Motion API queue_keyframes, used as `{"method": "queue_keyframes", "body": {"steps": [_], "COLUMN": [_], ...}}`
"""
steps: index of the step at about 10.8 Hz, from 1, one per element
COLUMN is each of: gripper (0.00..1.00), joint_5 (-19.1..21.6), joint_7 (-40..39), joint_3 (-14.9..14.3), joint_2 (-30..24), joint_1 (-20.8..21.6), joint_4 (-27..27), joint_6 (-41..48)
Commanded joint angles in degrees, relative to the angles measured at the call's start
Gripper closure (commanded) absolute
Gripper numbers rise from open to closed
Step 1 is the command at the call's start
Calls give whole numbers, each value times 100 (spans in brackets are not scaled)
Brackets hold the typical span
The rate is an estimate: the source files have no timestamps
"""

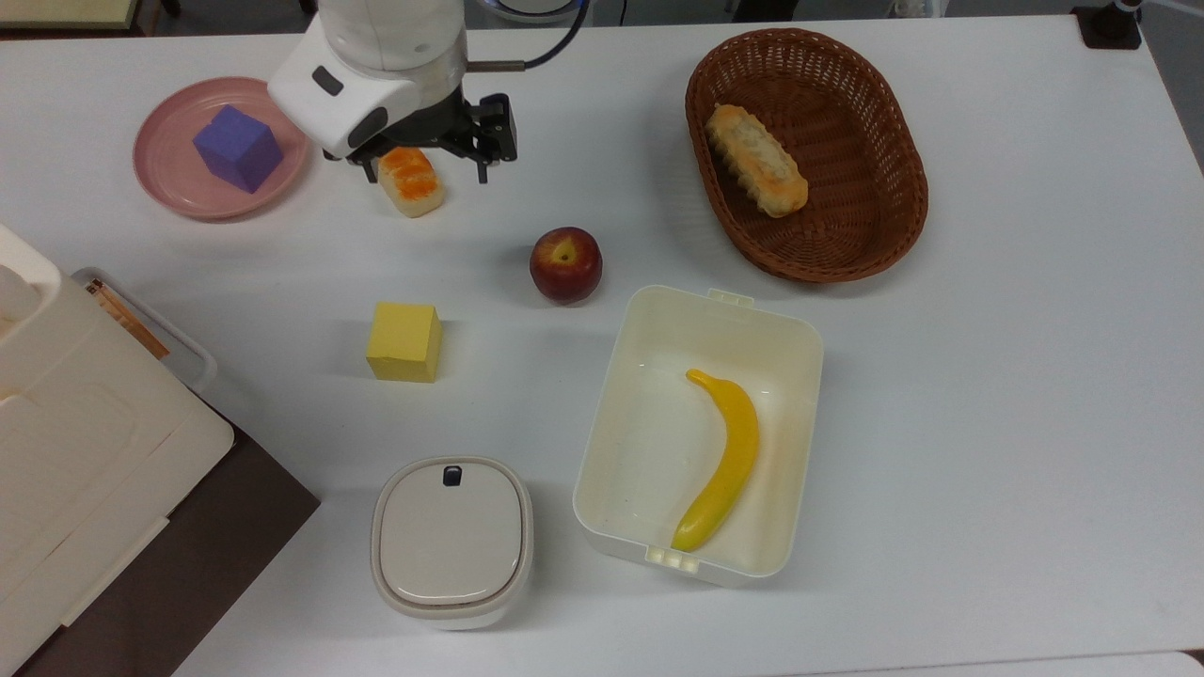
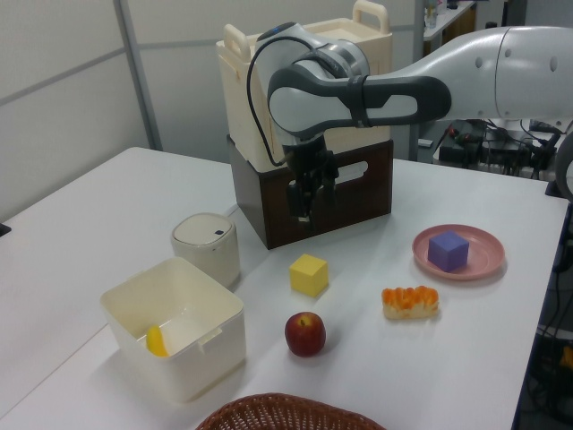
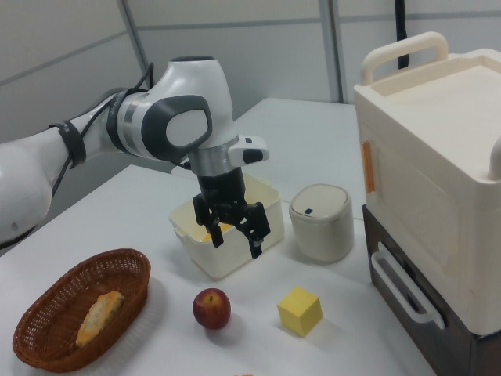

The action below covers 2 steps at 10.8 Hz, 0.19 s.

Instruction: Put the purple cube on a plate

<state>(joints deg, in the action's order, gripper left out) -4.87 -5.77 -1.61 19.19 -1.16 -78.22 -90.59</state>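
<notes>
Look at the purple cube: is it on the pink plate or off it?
On it. The purple cube sits inside the rim of the pink plate, flat on one face, and the gripper hangs open, well away from it.

Top view looks straight down on the white table (image 1: 988,376), plate (image 1: 165,183) at upper left of frame, basket (image 1: 884,141) upper right. Left view sits low at one table end, w/ basket (image 2: 286,414) at bottom edge, nearest. Right view faces from the other side, closer in. All 3 share yellow cube (image 3: 300,310), apple (image 3: 211,307) & gripper (image 3: 236,232).
</notes>
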Motion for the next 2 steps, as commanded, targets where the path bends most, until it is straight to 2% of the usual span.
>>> {"method": "queue_keyframes", "body": {"steps": [1, 2], "gripper": [0, 0], "joint_5": [83, -4], "joint_7": [155, 146], "joint_3": [3, -6], "joint_2": [-239, -240], "joint_1": [20, 37], "joint_4": [-220, -220], "joint_6": [-100, -143]}}
